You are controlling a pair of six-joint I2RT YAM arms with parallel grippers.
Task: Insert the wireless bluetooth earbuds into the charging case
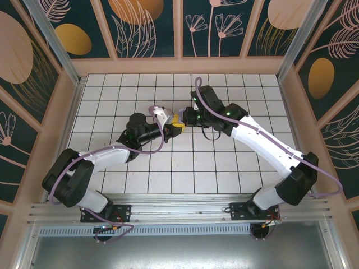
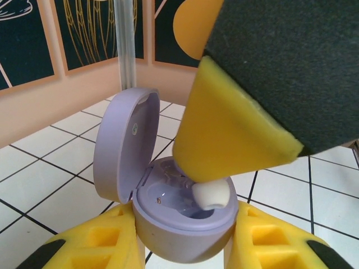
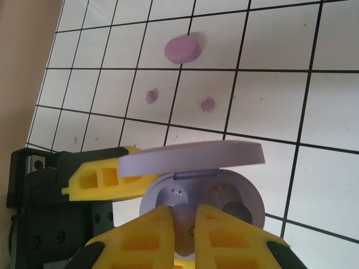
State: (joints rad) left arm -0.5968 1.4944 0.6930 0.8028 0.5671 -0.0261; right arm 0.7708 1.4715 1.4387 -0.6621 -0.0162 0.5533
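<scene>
The open lavender charging case (image 2: 185, 230) is held off the table with my left gripper (image 2: 185, 238) shut on its base, lid (image 2: 120, 143) tipped up. My right gripper (image 3: 185, 224) is shut on a lavender earbud (image 3: 184, 221) directly over the case's left socket (image 3: 176, 196). In the left wrist view that earbud's pale tip (image 2: 210, 195) pokes out under the right gripper's yellow finger (image 2: 235, 129), just above the case opening. Two pink earbuds (image 3: 151, 96) (image 3: 208, 104) lie on the tiles. In the top view the grippers (image 1: 168, 120) (image 1: 188, 119) meet mid-table.
A shut pink case (image 3: 183, 49) sits on the white grid table (image 3: 269, 95) beyond the pink buds. The case's right socket (image 3: 241, 213) looks dark; I cannot tell what is in it. Patterned wooden walls (image 1: 179, 28) enclose the table.
</scene>
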